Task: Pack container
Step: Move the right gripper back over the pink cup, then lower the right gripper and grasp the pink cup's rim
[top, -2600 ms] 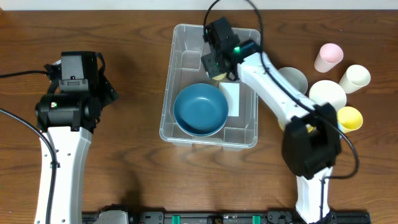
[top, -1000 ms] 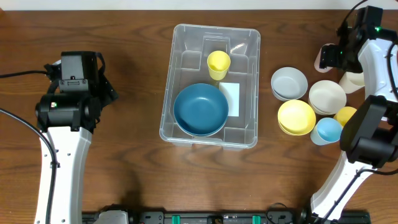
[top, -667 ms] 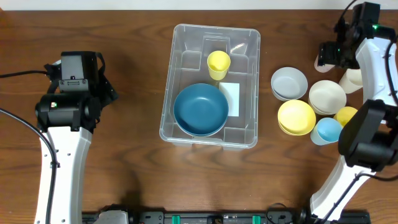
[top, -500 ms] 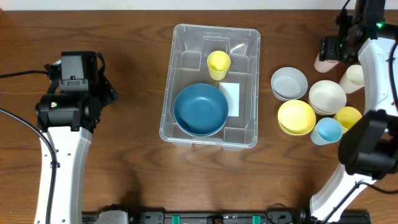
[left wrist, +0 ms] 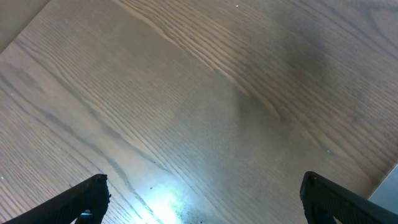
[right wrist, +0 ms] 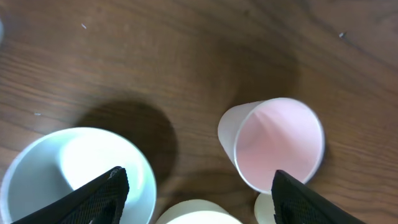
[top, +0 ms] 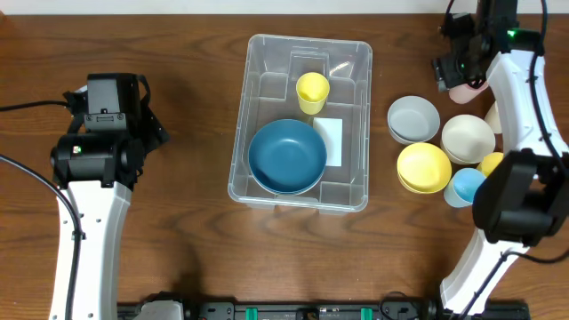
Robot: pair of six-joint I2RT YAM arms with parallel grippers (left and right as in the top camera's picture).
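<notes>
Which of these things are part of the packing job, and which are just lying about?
In the job: container, blue bowl and yellow cup inside it, pink cup under the open right pincer, grey bowl, cream bowl, yellow bowl alongside.
Idle: left pincer, open over bare table.

Both arms: long white links w/ rounded black joint housings. L arm [top: 84, 227]: boxy black wrist block [top: 111, 96] on top, thin black cables [top: 22, 107] running off its side. R arm [top: 526, 98]: small green LED [top: 509, 34] nr the wrist, fat black elbow housing [top: 516, 200]. L claw [left wrist: 205, 199] & R claw [right wrist: 205, 196]: matte black angular finger tips, no markings seen.
</notes>
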